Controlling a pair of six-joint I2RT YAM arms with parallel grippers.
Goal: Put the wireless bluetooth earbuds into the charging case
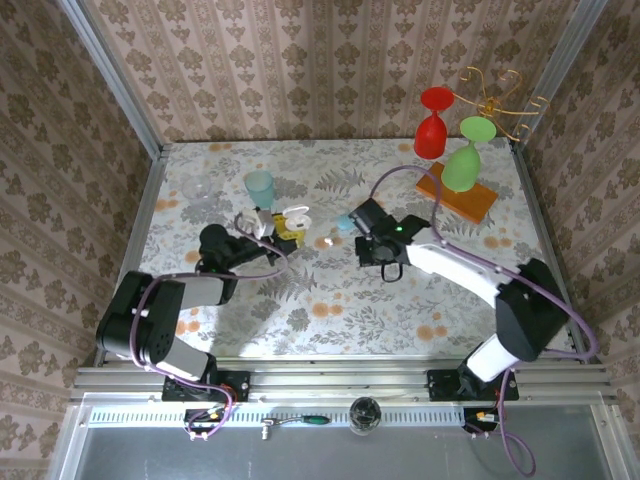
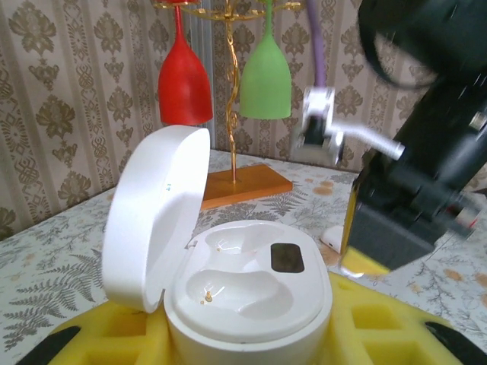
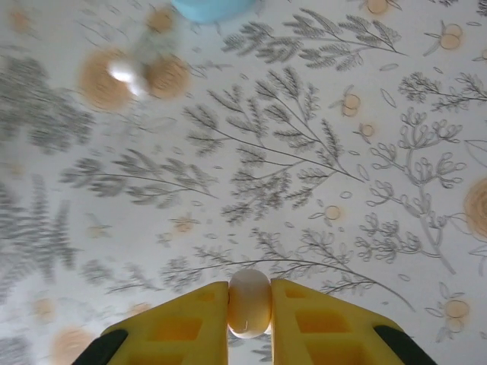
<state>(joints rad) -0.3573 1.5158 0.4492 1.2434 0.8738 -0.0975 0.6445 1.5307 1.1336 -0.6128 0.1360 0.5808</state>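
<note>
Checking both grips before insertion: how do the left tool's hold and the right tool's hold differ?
The left tool grips the much bigger white charging case, lid open; the right tool pinches a tiny white earbud. Left pads stand wide apart around the case; right pads sit nearly together. Both have yellow pads and hold something white.

Glossy white plastic clamshell charging case, smooth white plastic earbud, matt yellow foam-like finger pads
</note>
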